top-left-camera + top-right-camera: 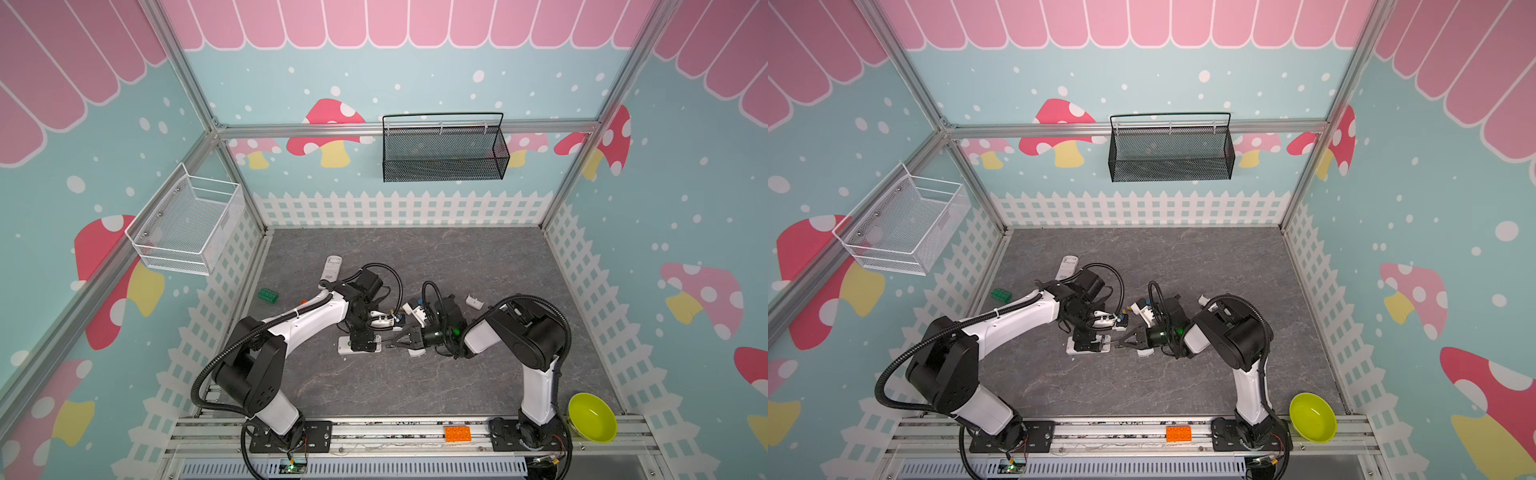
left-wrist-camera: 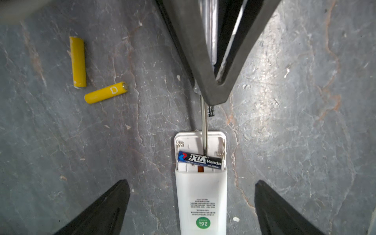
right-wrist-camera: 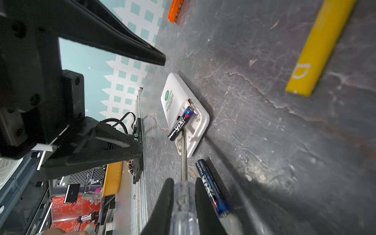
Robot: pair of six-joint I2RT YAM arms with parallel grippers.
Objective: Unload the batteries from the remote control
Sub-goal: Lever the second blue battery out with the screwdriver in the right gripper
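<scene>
1. The right pincer (image 3: 183, 183) clamps the clear-handled screwdriver (image 3: 184, 154). Its tip meets the askew black battery (image 2: 199, 160), apparently levering it from the open remote (image 2: 201, 195).
2. The left pincer (image 2: 191, 183) hangs wide above the remote, probably ready to steady it.
3. 2 yellow batteries (image 2: 105, 92) and 1 loose black battery (image 3: 211, 189) lie on the scuffed grey bench (image 2: 305, 122); mushroom-print walls (image 1: 291, 83) surround it.
</scene>
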